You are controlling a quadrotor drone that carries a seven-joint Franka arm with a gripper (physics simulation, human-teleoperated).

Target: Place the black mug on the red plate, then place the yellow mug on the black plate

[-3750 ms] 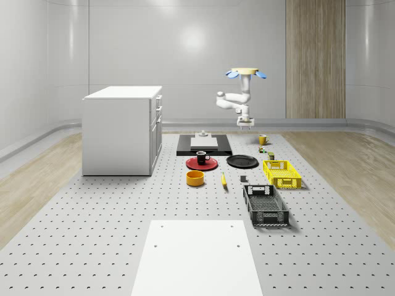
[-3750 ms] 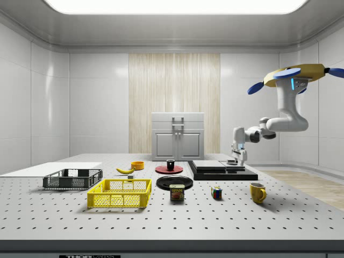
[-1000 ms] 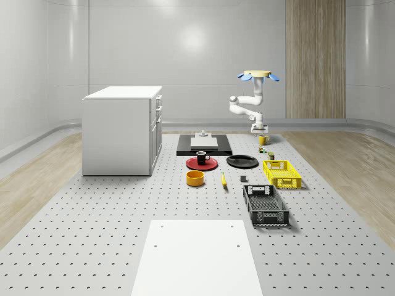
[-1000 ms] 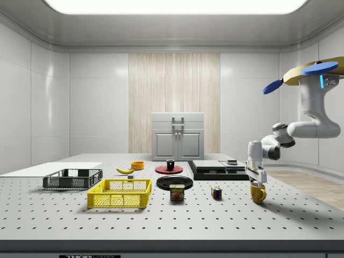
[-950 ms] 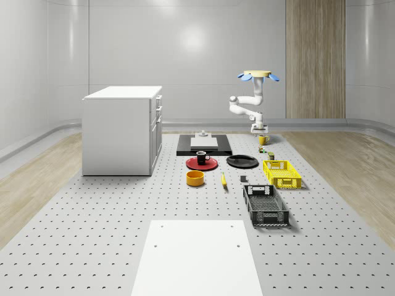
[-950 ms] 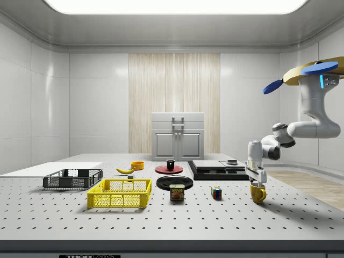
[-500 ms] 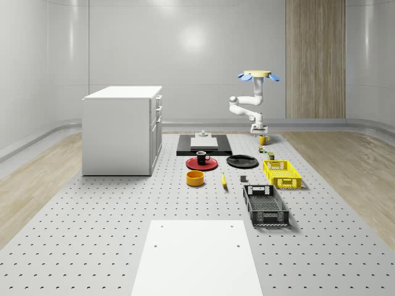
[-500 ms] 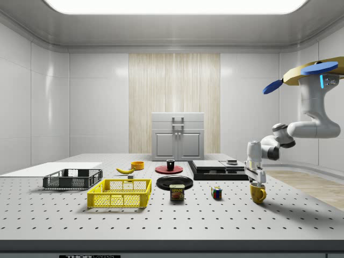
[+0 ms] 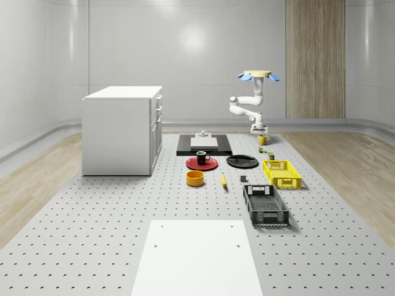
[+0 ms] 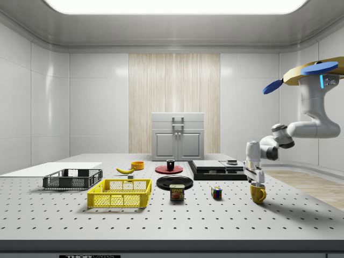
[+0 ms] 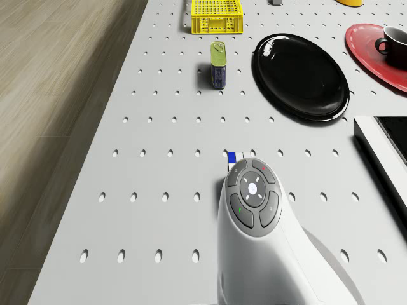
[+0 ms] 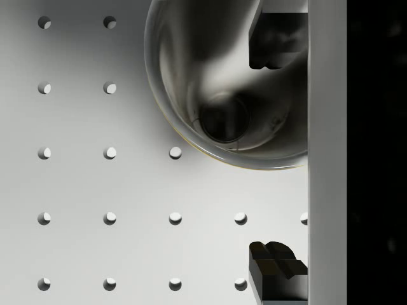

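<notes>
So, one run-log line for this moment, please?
drone: hovering over table | gripper: open, at yellow mug rim | black mug: on red plate

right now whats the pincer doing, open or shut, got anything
Pincer: open, holding nothing, just above the yellow mug, one finger over its mouth and the other outside the rim. Drone hovers over the table's far edge.

White cabinet (image 9: 122, 129); yellow crate (image 9: 282, 173) beside black crate (image 9: 265, 205); banana (image 9: 223, 180); orange bowl (image 9: 195, 178).
</notes>
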